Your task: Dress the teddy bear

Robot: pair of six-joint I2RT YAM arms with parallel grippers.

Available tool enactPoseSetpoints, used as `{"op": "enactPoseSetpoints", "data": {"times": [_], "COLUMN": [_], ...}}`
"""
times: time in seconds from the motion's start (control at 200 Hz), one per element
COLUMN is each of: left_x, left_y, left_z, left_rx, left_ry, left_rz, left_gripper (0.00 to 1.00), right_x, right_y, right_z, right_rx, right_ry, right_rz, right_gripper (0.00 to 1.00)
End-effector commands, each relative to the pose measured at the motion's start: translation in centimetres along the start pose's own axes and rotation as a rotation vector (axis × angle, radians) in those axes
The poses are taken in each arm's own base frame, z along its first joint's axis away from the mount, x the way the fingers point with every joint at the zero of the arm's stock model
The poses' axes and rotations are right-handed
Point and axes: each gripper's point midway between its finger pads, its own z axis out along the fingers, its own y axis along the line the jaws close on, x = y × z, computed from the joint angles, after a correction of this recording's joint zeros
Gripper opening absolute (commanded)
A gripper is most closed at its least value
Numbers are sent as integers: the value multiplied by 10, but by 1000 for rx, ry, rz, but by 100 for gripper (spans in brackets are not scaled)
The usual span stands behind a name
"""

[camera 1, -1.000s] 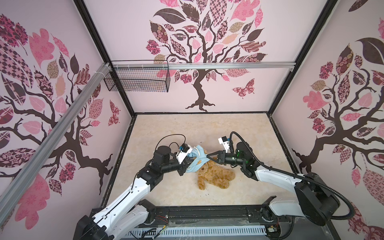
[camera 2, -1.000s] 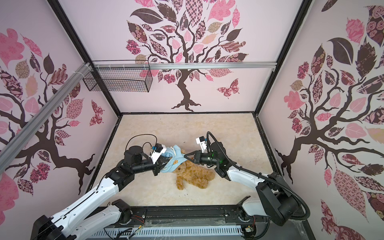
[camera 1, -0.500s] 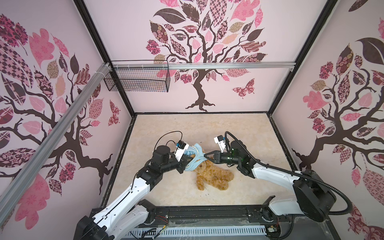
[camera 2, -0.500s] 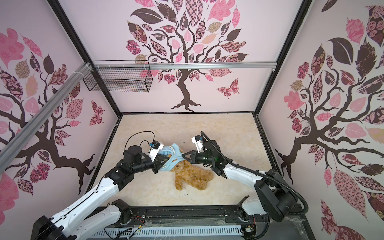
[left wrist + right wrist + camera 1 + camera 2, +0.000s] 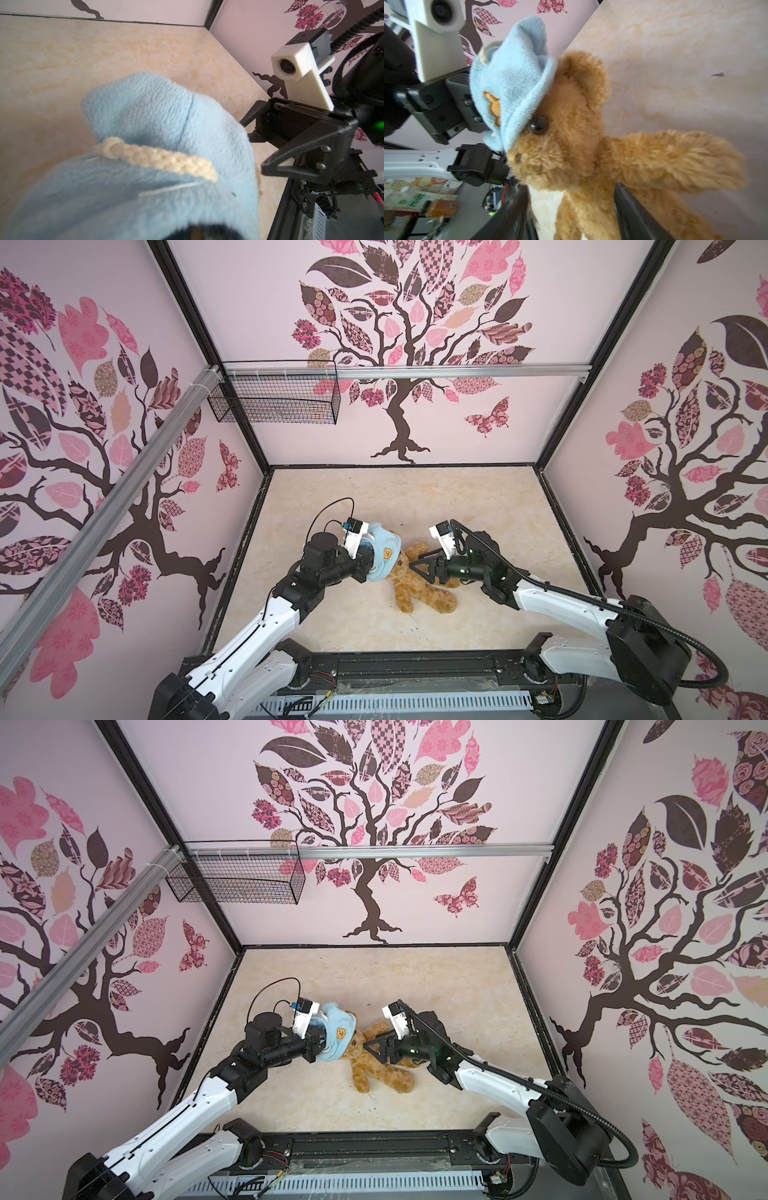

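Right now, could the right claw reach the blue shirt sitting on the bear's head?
Probably yes. The right claw is open beside the head of the teddy bear, and the hem of the blue shirt faces it with nothing between. The left claw grips the shirt's far side.

Both top views look steeply down from high up onto the whole floor (image 5: 415, 497). The left wrist camera (image 5: 438, 12) sits close over the shirt (image 5: 145, 124), facing the right gripper (image 5: 251, 145). The right wrist camera (image 5: 291, 64) faces back, close on bear (image 5: 571, 124) and shirt.
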Motion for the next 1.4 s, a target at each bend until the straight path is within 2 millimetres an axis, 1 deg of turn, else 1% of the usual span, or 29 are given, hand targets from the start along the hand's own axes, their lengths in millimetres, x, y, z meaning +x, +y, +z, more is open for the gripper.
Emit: {"op": "enactPoseSetpoints", "data": {"times": [0.0, 0.115, 0.205, 0.31, 0.355, 0.38, 0.42, 0.53, 0.59, 0.64, 0.695, 0.76, 0.965, 1.02, 1.135, 1.23, 1.315, 1.395], "left_x": [2, 6, 9, 10, 11, 11, 11, 10, 10, 12, 13, 14, 15, 14, 10, 4, 1, -1], "left_y": [-6, -8, -8, -8, -8, -8, -8, -10, -11, -11, -11, -12, -19, -20, -23, -25, -28, -29], "left_z": [-1, -1, 1, 1, 2, 2, 2, 1, 0, -1, -3, -6, -18, -21, -26, -29, -28, -26], "left_rx": [28, 31, 31, 34, 34, 35, 35, 42, 43, 43, 40, 40, 45, 45, 44, 46, 59, 66], "left_ry": [-11, -1, 7, 10, 13, 12, 12, 12, 12, 16, 21, 26, 45, 45, 33, 18, 12, 11], "left_rz": [-30, -29, -33, -35, -35, -35, -35, -34, -39, -45, -52, -51, -23, -14, 9, 21, 37, 46], "left_gripper": [0, 0, 0, 0, 0, 0, 0, 0, 0, 0, 8, 13, 21, 22, 22, 19, 15, 14], "right_x": [-18, -21, -22, -25, -25, -23, -22, -11, -6, -2, 0, 0, 6, 7, 10, 11, 12, 13], "right_y": [19, 30, 32, 30, 27, 24, 21, 9, 5, 4, 3, 5, 12, 10, 10, 10, 11, 12], "right_z": [7, 23, 34, 43, 46, 47, 50, 51, 48, 46, 43, 40, 38, 38, 40, 40, 40, 39], "right_rx": [-50, -89, -104, -105, -94, -83, -67, -24, -14, -14, -16, -39, -109, -108, -116, -119, -125, -130], "right_ry": [-54, -49, -46, -42, -39, -35, -26, -2, 1, -1, -6, -17, -21, -18, -7, -3, 0, 4], "right_rz": [-137, -159, -147, -123, -115, -110, -104, -117, -145, -176, -202, -217, -225, -220, -216, -214, -217, -222], "right_gripper": [80, 84, 86, 84, 82, 79, 71, 43, 32, 25, 19, 14, 11, 11, 11, 10, 10, 10]}}
